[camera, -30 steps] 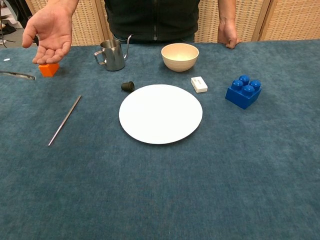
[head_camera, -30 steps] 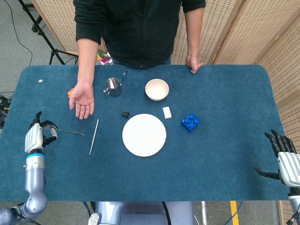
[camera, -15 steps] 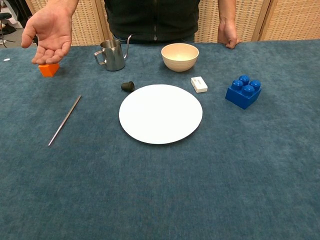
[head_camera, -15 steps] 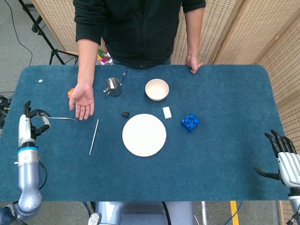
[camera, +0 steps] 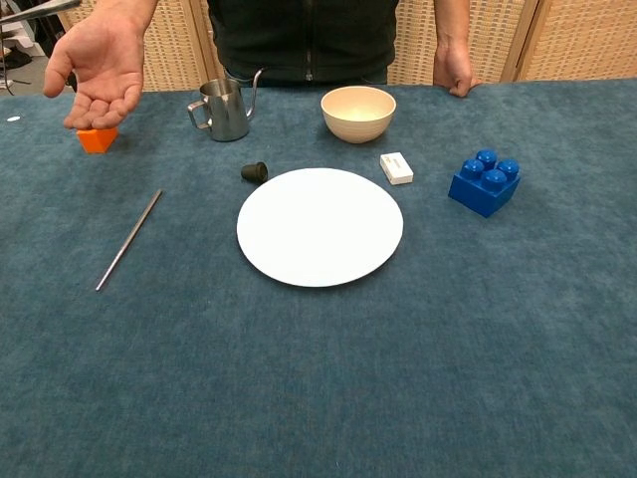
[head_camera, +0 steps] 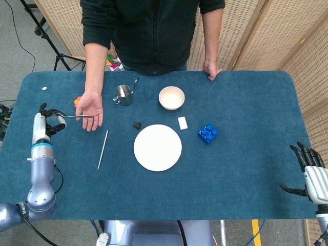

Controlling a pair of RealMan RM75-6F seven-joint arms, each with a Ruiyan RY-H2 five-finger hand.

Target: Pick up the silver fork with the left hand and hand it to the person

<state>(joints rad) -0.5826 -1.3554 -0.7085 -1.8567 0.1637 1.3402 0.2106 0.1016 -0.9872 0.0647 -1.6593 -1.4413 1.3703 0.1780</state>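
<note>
My left hand (head_camera: 45, 119) grips one end of the thin silver fork (head_camera: 77, 117) at the table's left side, lifted off the cloth. The fork points right, and its far end is above the person's open palm (head_camera: 91, 109). In the chest view only the fork's tip (camera: 40, 9) shows at the top left corner, just above the person's palm (camera: 98, 68). My right hand (head_camera: 311, 177) hovers at the table's right edge with its fingers spread and nothing in it.
A silver rod (head_camera: 102, 149) lies left of the white plate (head_camera: 158, 147). An orange block (camera: 97, 138), a metal pitcher (head_camera: 124, 94), a beige bowl (head_camera: 171, 97), a small black cap (head_camera: 137, 124), a white eraser (head_camera: 182, 122) and a blue brick (head_camera: 207, 133) stand farther back.
My left hand has carried the fork up and toward the person; its far end is now above the open palm. The right hand and the person's hand stayed put.
</note>
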